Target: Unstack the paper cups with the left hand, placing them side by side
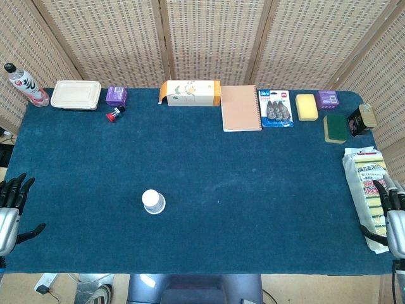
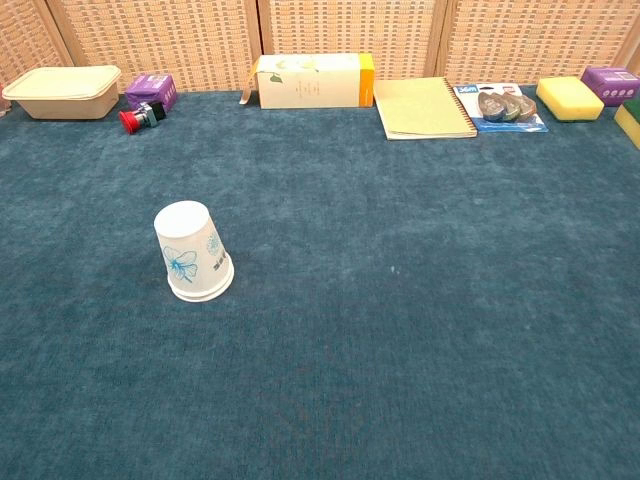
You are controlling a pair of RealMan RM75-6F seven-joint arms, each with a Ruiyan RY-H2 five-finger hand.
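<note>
So far: nothing unstacked
Cups: white flower-printed paper cup stack (image 2: 193,252) upside down, untouched
My left hand (image 1: 12,206): fingers apart, empty

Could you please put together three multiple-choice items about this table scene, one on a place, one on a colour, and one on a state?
1. Where does the paper cup stack stand on the blue cloth?
A. In the left half, toward the front
B. Against the back screen
C. On the notebook

2. What colour is the print on the paper cup stack?
A. Red
B. Blue
C. Green

3. How is the left hand placed?
A. Gripping the paper cup stack
C. Pressing on the notebook
B. Holding nothing, at the left edge of the cloth

Answers:
1 A: both views show it left of centre, far from the back row where the notebook lies.
2 B: the chest view shows a blue flower on its white side.
3 B: the head view shows it well apart from the stack, fingers spread.
</note>
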